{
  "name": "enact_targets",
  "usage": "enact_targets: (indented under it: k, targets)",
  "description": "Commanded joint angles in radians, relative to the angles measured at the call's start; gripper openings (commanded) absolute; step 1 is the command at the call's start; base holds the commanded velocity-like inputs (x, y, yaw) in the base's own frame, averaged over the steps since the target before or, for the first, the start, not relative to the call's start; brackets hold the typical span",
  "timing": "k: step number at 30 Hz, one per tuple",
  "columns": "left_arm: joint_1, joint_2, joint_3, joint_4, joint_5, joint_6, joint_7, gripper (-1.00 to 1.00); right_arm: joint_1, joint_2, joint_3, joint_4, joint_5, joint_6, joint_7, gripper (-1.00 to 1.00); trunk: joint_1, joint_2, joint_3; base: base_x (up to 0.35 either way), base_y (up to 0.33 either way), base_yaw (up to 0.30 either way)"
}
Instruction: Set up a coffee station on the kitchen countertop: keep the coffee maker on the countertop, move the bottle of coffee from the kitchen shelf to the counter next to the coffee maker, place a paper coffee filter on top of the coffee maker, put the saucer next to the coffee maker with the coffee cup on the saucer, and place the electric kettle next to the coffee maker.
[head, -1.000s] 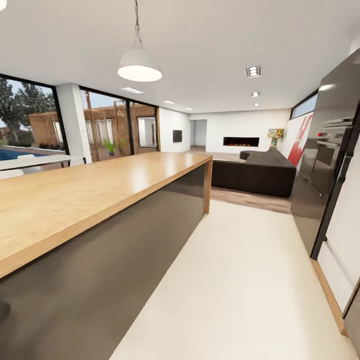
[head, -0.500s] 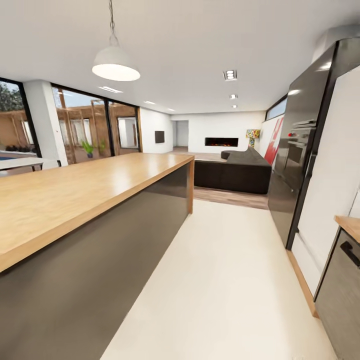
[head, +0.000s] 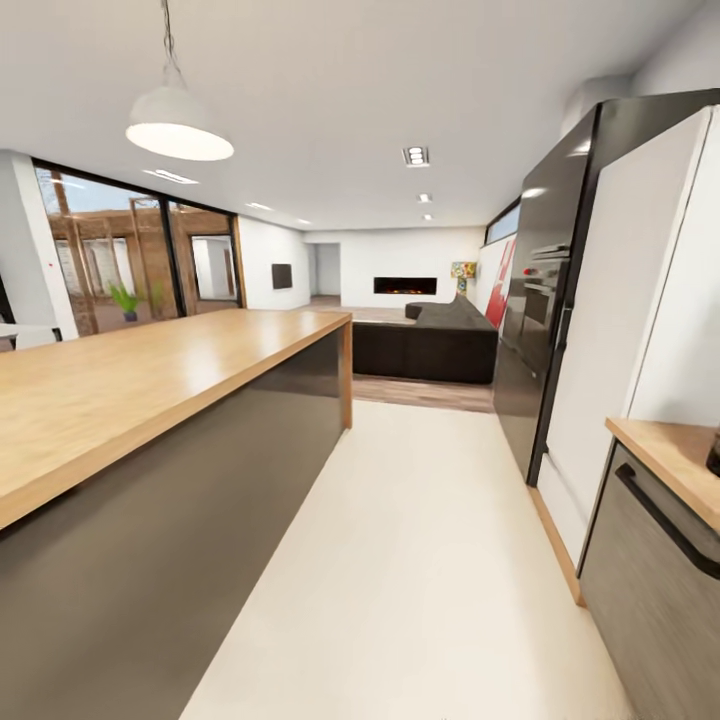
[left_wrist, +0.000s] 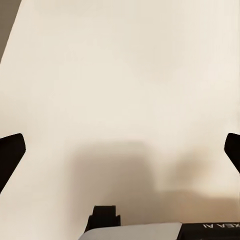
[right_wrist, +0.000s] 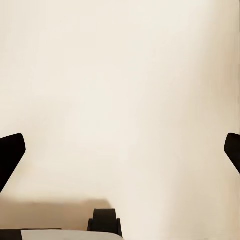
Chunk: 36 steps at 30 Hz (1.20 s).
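Note:
None of the coffee things can be made out from where I stand. A wooden countertop over a grey cabinet front shows at the right edge of the head view. On it, cut off by the frame, sits a small dark object that I cannot identify. My left gripper hangs open over the pale floor, its dark fingertips far apart with nothing between them. My right gripper is open too, also above bare floor.
A long wood-topped island with dark sides runs along the left. A white refrigerator and a black oven tower line the right. The pale floor aisle leads to a dark sofa. A pendant lamp hangs overhead.
The whole head view has swung to the right, so the camera has turned. The right-hand countertop and cabinet have come into the frame; nothing in the room has moved.

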<state>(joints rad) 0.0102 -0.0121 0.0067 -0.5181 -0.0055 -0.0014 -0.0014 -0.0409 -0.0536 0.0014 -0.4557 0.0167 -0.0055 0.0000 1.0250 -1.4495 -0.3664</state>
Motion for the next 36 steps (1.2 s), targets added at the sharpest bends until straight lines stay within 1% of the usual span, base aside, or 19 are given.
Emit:
enact_targets:
  k: [1,15,30,36]
  targets:
    - [0.001,0.000,0.001,-0.002,-0.001,0.000,0.000,1.00,-0.001,0.000,0.000,0.000,0.002,-0.001,0.000,1.00,0.000,-0.001,0.000,0.000,0.000,-0.252]
    - [0.001,0.000,-0.002,-0.002,0.000,0.000,0.000,1.00,-0.001,0.000,0.000,0.000,0.002,-0.001,0.000,1.00,0.000,-0.001,0.006,0.010,0.000,-0.242]
    - [0.001,0.000,-0.006,-0.002,-0.001,0.001,0.000,1.00,0.001,0.000,0.003,0.000,0.012,0.002,0.000,1.00,0.000,-0.001,0.007,0.303,0.000,-0.024]
    - [0.001,0.000,-0.005,-0.002,-0.001,0.001,0.000,1.00,0.001,0.000,0.002,0.000,0.012,0.002,0.000,1.00,0.000,-0.001,0.007,0.330,0.000,-0.146]
